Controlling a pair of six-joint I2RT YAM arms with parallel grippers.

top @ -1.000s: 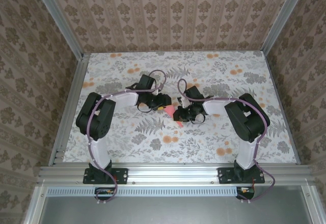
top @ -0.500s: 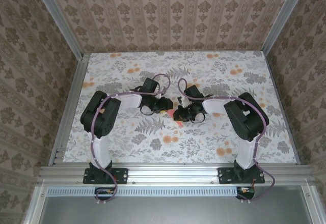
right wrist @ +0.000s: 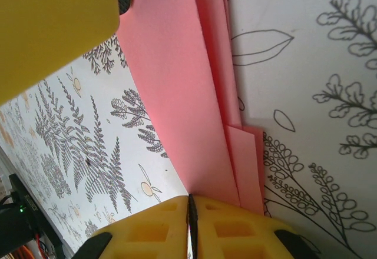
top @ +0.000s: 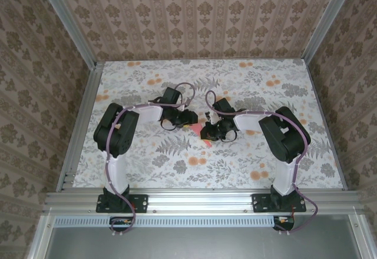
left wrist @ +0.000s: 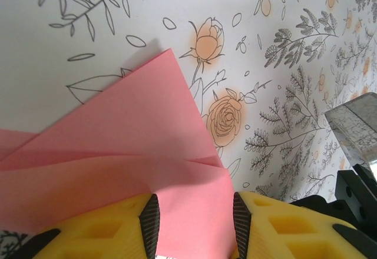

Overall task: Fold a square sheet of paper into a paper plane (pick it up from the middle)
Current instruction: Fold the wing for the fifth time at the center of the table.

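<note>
Our right gripper pinches the folded pink paper at its edge; our left gripper straddles that paper, jaws apart.

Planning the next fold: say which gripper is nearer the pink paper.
Right. The right gripper is shut on the pink paper; the left gripper is open, the paper lying between its fingers.

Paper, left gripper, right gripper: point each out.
paper (left wrist: 118,147), left wrist view, middle of top flap
left gripper (left wrist: 194,226), left wrist view, midway between fingertips
right gripper (right wrist: 190,205), right wrist view, seam between shut fingertips
</note>
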